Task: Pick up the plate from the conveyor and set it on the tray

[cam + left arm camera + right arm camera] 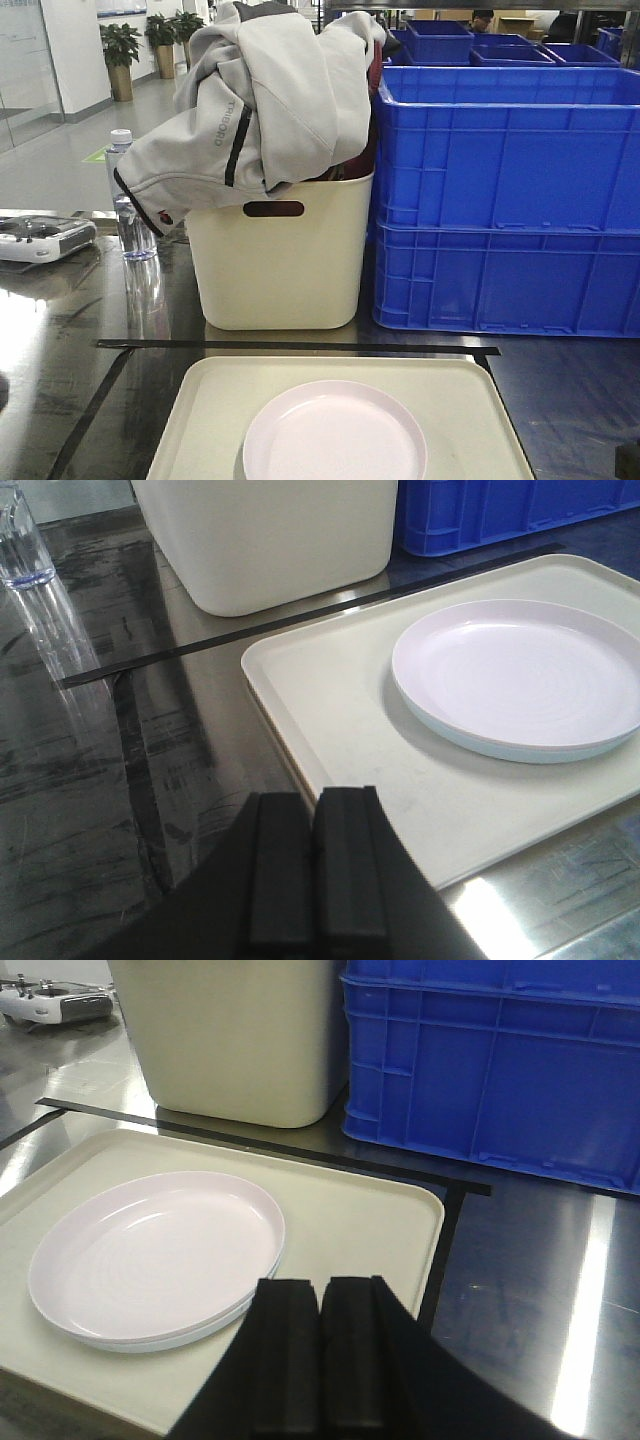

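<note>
The plate (335,432), pale pink and round, lies flat on the cream tray (200,420), near the tray's middle in the front view. The tray rests on the steel bench (80,330), inside a frame of black tape (300,347).

In the left wrist view the left gripper (316,875) hangs over the tray's near rim with its 2 black fingers pressed together, holding nothing; the plate sits at its 2 o'clock, well apart. In the right wrist view the right gripper (320,1360) is likewise closed and empty, with the plate at its 10 o'clock, its rim just beside the fingers.

At the tray's 12 o'clock stands a tall cream bin (280,260) stuffed with a grey jacket (260,90). Stacked blue crates (510,200) stand at 2 o'clock, a water bottle (128,200) at 10 o'clock.
</note>
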Available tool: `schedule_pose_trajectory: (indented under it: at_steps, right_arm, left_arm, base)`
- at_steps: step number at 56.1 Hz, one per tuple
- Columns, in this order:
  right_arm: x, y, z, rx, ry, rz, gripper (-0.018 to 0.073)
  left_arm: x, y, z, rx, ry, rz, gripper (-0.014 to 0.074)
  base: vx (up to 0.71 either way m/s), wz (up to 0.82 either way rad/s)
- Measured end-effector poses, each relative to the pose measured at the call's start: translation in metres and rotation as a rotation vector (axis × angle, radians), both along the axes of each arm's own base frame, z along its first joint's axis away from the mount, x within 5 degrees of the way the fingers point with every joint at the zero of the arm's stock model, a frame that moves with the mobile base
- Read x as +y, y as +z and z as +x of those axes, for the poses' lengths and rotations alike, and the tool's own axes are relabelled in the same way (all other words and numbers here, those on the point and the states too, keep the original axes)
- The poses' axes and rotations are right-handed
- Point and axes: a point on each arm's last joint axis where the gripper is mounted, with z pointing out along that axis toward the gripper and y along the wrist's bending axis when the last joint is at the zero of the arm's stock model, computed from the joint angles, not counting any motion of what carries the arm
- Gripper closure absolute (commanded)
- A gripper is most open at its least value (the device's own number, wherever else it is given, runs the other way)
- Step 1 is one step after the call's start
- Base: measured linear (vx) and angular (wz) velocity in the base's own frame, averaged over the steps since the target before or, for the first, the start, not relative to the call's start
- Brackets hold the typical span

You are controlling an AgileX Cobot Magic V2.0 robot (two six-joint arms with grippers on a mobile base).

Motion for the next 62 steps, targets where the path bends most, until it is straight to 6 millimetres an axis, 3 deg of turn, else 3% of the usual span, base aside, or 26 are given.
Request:
schedule_pose_trajectory:
  at_steps: [17,25,40,62]
  right_arm:
    - [0.000,0.000,0.000,0.000,0.000,0.000,0.0568]
    - [0.000,0.000,0.000,0.000,0.000,0.000,0.0568]
    - [0.000,0.000,0.000,0.000,0.000,0.000,0.0568]
    - [0.000,0.000,0.000,0.002,0.000,-0.001,0.0568]
  left_arm:
    - [0.000,-0.002,0.000,-0.006,0.001,-0.002,0.0594]
    - [0.008,-0.016,-0.008,-0.066,0.046,-0.012,0.0594]
    - [0.032,-0.107,-0.042,-0.190,0.238,-0.055,0.0594]
    - [0.035,-0.113,-0.052,-0.237,0.252,-0.039,0.0594]
  base:
    - [0.00,0.00]
    - [0.00,0.00]
    - [0.00,0.00]
    - [0.00,0.00]
